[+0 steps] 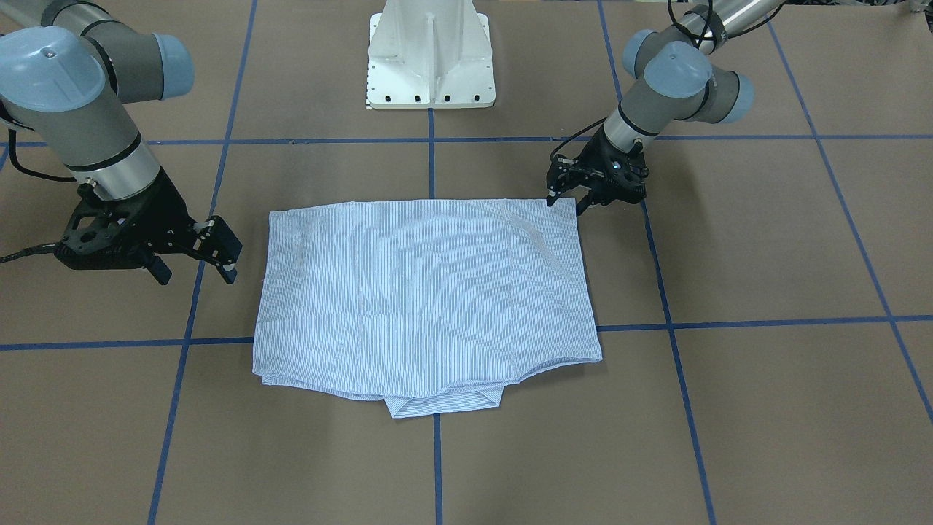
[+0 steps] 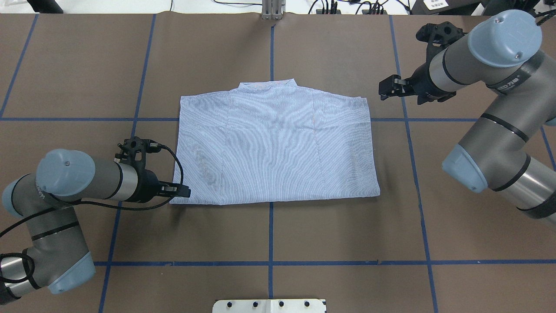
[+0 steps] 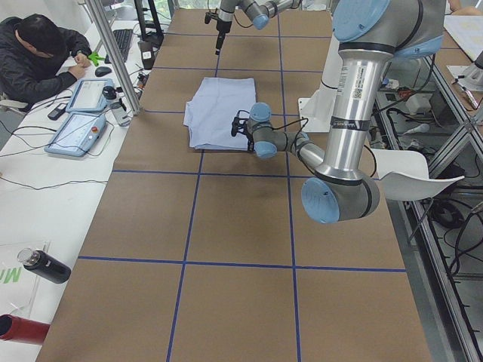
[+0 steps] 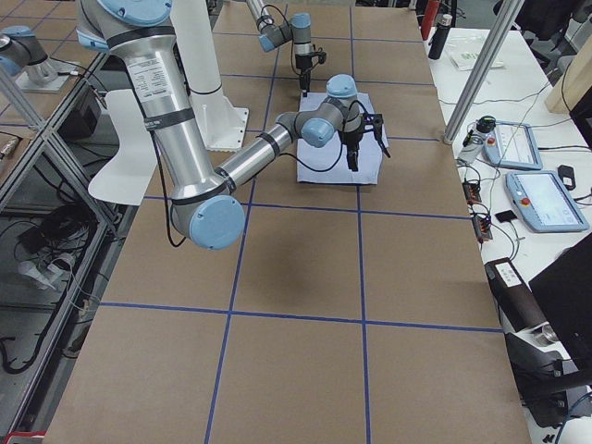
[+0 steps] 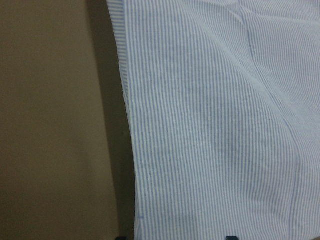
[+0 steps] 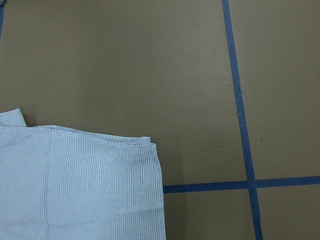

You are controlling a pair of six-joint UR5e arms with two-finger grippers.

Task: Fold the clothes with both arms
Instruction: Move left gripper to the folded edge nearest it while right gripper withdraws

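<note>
The clothes are one light blue striped shirt [image 1: 426, 292] [image 2: 276, 148], folded to a flat rectangle at the table's middle, its collar end pointing away from the robot. My left gripper [image 1: 567, 204] [image 2: 186, 191] is low at the shirt's near left corner, open, its fingers straddling the corner edge. The left wrist view is filled with the striped shirt [image 5: 210, 125] and its edge. My right gripper [image 1: 195, 275] [image 2: 382, 90] hangs open and holds nothing, off the shirt's far right corner. That shirt corner [image 6: 75, 185] sits at the lower left of the right wrist view.
The white pedestal base [image 1: 430, 58] stands at the robot's side of the table. Blue tape lines [image 2: 271, 263] grid the brown surface. In the exterior left view a person [image 3: 38, 49] sits at a side desk with control tablets [image 3: 83, 113].
</note>
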